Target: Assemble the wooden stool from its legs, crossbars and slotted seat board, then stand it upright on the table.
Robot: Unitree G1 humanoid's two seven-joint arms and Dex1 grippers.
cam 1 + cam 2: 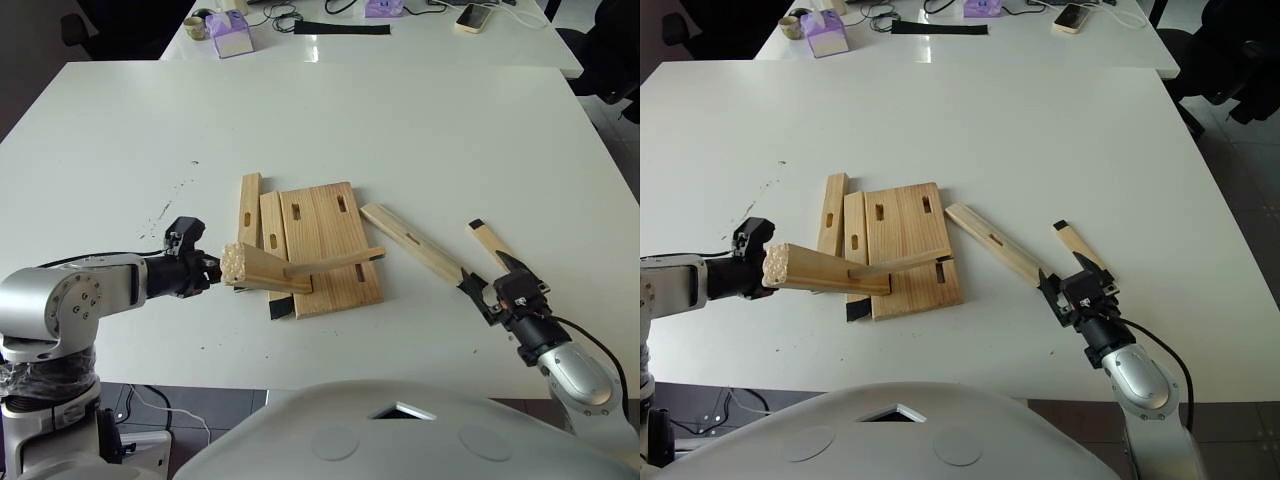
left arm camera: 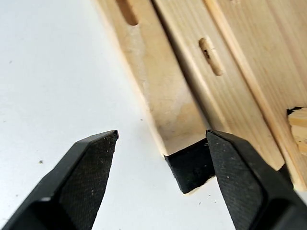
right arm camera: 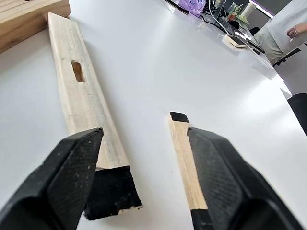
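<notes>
Left hand (image 1: 208, 268): released, fingers spread, nothing grasped. It sits low over the white counter (image 1: 120, 130), just beside the rough butt of a pale tapered wooden leg (image 1: 262, 272). A thin wooden crossbar (image 1: 335, 263) projects from that leg across the flat slotted wooden seat board (image 1: 330, 225).

An outer slotted wooden leg (image 1: 249, 205) and an inner slotted wooden leg (image 1: 272, 222) lie side by side along the board's left edge.

Right of the board, a long slotted wooden leg (image 1: 410, 242) lies diagonally.

Right hand (image 1: 492, 282): released, fingers spread, one over that leg's black-capped near end, the other over a short thin wooden bar (image 1: 490, 240).
</notes>
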